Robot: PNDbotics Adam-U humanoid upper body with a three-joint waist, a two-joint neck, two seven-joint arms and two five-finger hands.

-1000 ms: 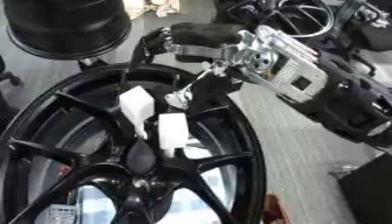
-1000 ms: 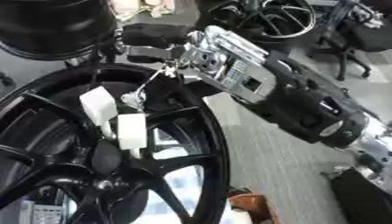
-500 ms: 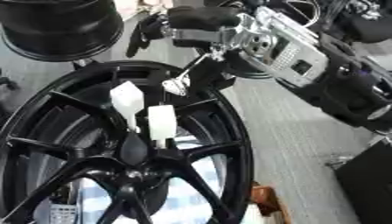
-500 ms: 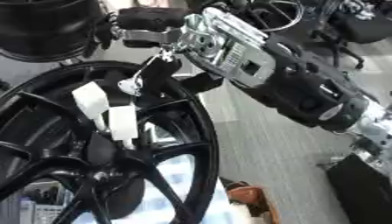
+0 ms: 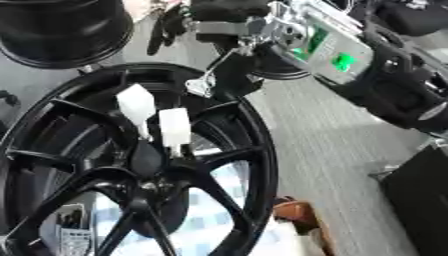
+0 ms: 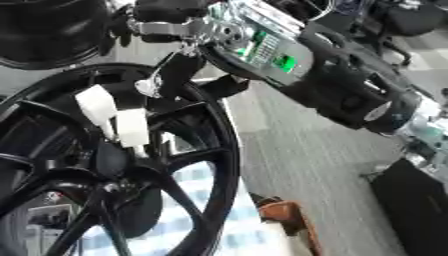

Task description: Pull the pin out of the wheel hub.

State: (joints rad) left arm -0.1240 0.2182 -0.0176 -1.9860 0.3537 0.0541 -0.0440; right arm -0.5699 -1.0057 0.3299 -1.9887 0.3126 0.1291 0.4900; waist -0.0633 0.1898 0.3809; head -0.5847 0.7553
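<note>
At the far left, a second black wheel [image 5: 61, 30] stands at the top, apart from the work. Below it lies the large black wheel [image 5: 255, 150], its spokes meeting at the hub [image 5: 144, 159]. Two white pieces [image 5: 137, 103] stand up just beside the hub, close to each other. We take them for the pin or its tags, but we cannot tell which.

Above them, the right hand [image 5: 233, 75] hangs over the upper rim, with a small pale thing [image 5: 199, 88] at its tip. The hand is open, not closed on it.

Compared with one second ago, the whole picture has shifted, so the head has moved. Against the white pieces, the hand seems a little higher and farther away, while the pieces stay where they were. We judge therefore that the pin is not out yet and the pull has to come.

At the lower right, a brown object [image 5: 293, 214] lies near the rim.
</note>
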